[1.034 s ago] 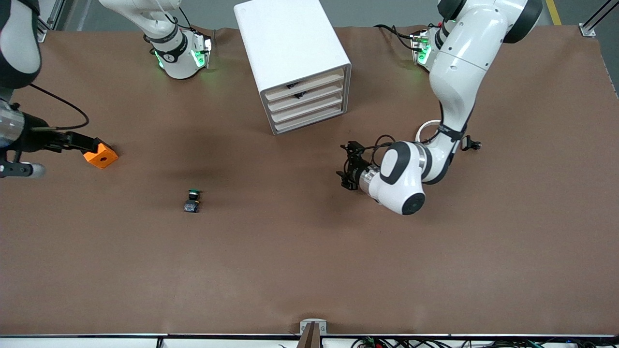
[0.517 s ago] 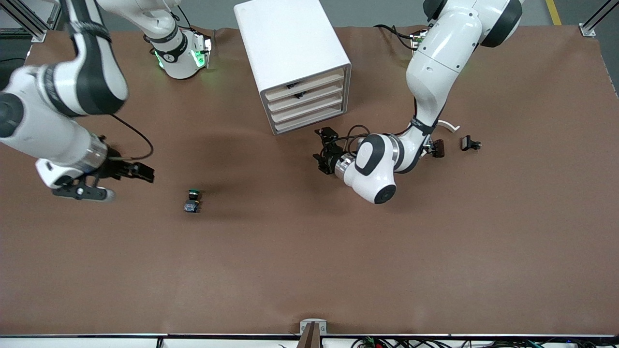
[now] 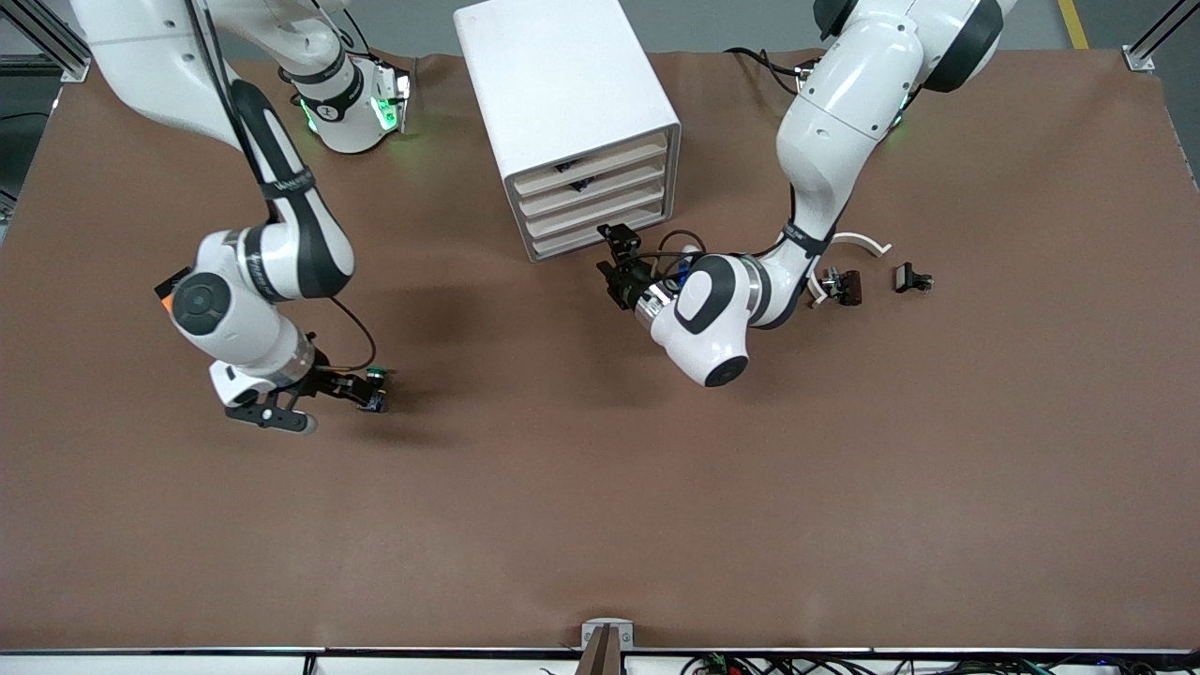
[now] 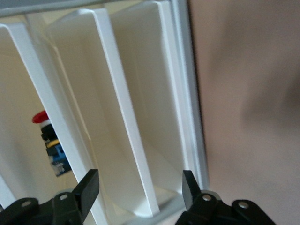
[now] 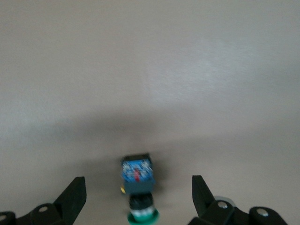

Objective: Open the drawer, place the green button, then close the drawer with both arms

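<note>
Drawers (image 3: 592,202) all shut at frame's top centre, left gripper (image 3: 614,262) open before them; lower left, right gripper (image 3: 361,391) open above untouched button (image 3: 375,387).

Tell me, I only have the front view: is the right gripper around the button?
Observer: No. The right wrist view shows the right gripper open, with the button lying below its fingers, touched by neither.
Operator: And the left one at the cabinet?
Observer: The left gripper is open too. A thin white panel edge of the cabinet runs between its fingers, not gripped.
Operator: Anything inside there?
Observer: A red-capped button shows beyond the next panel to the left.
</note>
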Controlling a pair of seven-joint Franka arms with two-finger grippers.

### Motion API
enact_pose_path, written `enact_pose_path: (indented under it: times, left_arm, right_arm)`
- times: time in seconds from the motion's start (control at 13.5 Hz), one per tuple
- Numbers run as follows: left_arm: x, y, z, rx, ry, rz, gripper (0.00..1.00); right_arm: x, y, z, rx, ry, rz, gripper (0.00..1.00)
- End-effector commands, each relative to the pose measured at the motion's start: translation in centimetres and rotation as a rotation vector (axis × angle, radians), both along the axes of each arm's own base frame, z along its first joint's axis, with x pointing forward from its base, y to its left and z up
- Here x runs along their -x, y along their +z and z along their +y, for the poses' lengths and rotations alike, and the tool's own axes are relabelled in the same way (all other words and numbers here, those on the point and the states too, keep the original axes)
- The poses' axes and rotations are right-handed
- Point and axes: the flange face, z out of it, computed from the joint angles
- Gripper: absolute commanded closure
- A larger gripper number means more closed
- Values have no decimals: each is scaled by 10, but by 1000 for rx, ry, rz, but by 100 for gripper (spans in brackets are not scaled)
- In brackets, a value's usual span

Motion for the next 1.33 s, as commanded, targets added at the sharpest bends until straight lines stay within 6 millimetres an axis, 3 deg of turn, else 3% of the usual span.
enact_pose_path:
  times: [0.0, 0.22, 0.37, 0.59, 0.74, 0.81, 0.89, 1.03, 1.26]
  left_arm:
    - [10, -8, -4, -9, -15, 78, 33]
    - [24, -20, -14, -30, -37, 100, 34]
    - [37, -24, -24, -42, -61, 107, 44]
    - [44, -28, -28, -65, -69, 119, 48]
    - [51, -29, -34, -71, -88, 117, 56]
    - [51, -30, -33, -72, -89, 117, 64]
    - [51, -35, -31, -80, -93, 117, 82]
    - [52, -46, -27, -93, -94, 126, 98]
    - [41, -42, -18, -99, -84, 109, 100]
  right_arm:
    - [-4, -32, 6, 2, -16, -27, 0]
    - [-1, -40, 12, 5, -4, -15, 0]
    - [0, -44, 14, 10, 8, -4, 0]
    - [1, -45, 14, 11, 11, 3, 0]
    - [2, -46, 14, 13, 16, 4, 0]
    - [2, -47, 13, 17, 19, 6, 0]
    - [3, -51, 13, 18, 19, 12, 0]
    - [4, -52, 12, 20, 18, 27, 0]
    - [7, -55, 12, 21, 16, 33, 0]
